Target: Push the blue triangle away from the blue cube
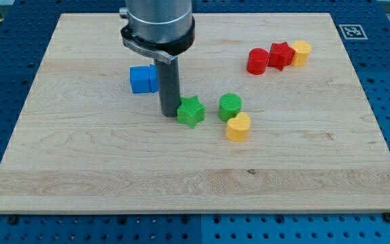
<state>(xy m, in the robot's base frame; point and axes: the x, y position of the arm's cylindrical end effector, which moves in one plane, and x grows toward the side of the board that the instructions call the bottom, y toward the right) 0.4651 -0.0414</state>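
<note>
The blue cube (140,79) sits on the wooden board (100,163) left of centre. A darker blue piece (154,81) touches its right side and is mostly hidden behind my rod; I cannot make out its shape, so I cannot tell whether it is the blue triangle. My tip (170,114) rests on the board below and to the right of the cube, right against the left side of a green star (191,111).
A green cylinder (230,106) and a yellow heart (237,127) lie right of the green star. A red cylinder (256,61), a red star (280,55) and a yellow block (301,51) form a row at the top right.
</note>
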